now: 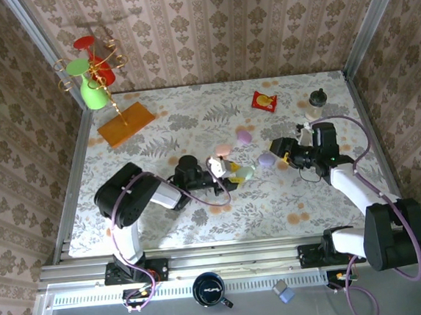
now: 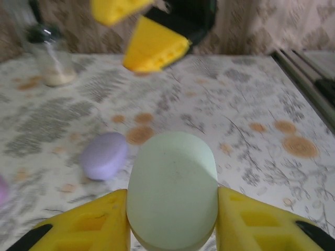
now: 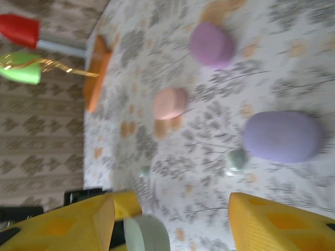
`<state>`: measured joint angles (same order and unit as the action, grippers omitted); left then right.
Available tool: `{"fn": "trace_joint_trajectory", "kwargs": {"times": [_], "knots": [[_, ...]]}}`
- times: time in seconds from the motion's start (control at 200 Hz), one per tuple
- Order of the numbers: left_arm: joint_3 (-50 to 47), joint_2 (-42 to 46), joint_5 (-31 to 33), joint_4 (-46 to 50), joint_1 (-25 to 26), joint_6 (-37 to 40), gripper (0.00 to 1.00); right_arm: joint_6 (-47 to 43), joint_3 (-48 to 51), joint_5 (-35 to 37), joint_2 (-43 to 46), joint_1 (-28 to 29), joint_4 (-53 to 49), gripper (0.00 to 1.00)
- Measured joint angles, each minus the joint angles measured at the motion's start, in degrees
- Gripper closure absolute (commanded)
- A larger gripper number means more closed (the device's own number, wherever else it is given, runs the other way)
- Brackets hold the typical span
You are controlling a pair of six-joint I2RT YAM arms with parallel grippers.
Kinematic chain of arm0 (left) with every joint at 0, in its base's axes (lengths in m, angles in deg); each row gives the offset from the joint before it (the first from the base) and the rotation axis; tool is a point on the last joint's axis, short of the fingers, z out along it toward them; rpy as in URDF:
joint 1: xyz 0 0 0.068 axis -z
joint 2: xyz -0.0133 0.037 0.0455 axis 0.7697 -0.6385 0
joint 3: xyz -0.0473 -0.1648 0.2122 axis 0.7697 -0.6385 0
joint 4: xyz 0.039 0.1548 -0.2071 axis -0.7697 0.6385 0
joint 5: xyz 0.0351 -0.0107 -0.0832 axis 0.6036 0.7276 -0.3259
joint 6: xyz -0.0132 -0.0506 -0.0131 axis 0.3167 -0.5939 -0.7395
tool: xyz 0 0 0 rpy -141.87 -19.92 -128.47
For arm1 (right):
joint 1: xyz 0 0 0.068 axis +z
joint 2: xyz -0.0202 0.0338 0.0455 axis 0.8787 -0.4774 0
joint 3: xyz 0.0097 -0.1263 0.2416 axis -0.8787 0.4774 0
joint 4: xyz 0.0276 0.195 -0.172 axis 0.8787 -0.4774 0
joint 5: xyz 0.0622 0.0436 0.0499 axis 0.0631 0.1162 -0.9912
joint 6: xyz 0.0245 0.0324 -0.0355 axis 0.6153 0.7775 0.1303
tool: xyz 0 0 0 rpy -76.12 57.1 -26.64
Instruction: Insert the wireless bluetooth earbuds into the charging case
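My left gripper (image 2: 171,212) is shut on a pale green oval charging case (image 2: 171,188), its yellow fingers (image 2: 89,225) pressed on both sides; in the top view it sits mid-table (image 1: 243,173). My right gripper (image 3: 172,209) is open and holds nothing, hovering just right of that case (image 3: 147,235). A tiny pale green earbud (image 3: 238,158) lies on the table beside a lavender case (image 3: 282,136). A second faint glinting bud (image 3: 143,171) lies further left. In the top view my right gripper (image 1: 284,151) is next to the lavender case (image 1: 267,159).
A pink case (image 1: 222,150) and a mauve case (image 1: 244,136) lie behind the grippers. A cup stand on an orange base (image 1: 125,122) is at the back left, a red packet (image 1: 264,101) and a small bottle (image 1: 316,102) at the back right.
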<state>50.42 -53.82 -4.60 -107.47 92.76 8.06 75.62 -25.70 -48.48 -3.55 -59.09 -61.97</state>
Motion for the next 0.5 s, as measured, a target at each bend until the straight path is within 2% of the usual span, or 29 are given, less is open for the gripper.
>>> {"fn": "trace_joint_trajectory", "kwargs": {"times": [0.105, 0.33, 0.5], "knots": [[-1.2, 2.9, -0.2, -1.7, -2.4, -2.0, 0.61, 2.8, 0.0, -3.3, -0.6, 3.0, 3.5, 0.36], [-1.6, 7.6, -0.2, -3.1, -3.9, -3.4, 0.61, 8.4, -0.7, -6.9, -5.0, 10.1, 10.4, 0.36], [-1.6, 8.0, -0.3, -3.4, -4.0, -3.7, 0.61, 10.9, -2.7, -7.9, -8.3, 13.3, 13.9, 0.4]]}}
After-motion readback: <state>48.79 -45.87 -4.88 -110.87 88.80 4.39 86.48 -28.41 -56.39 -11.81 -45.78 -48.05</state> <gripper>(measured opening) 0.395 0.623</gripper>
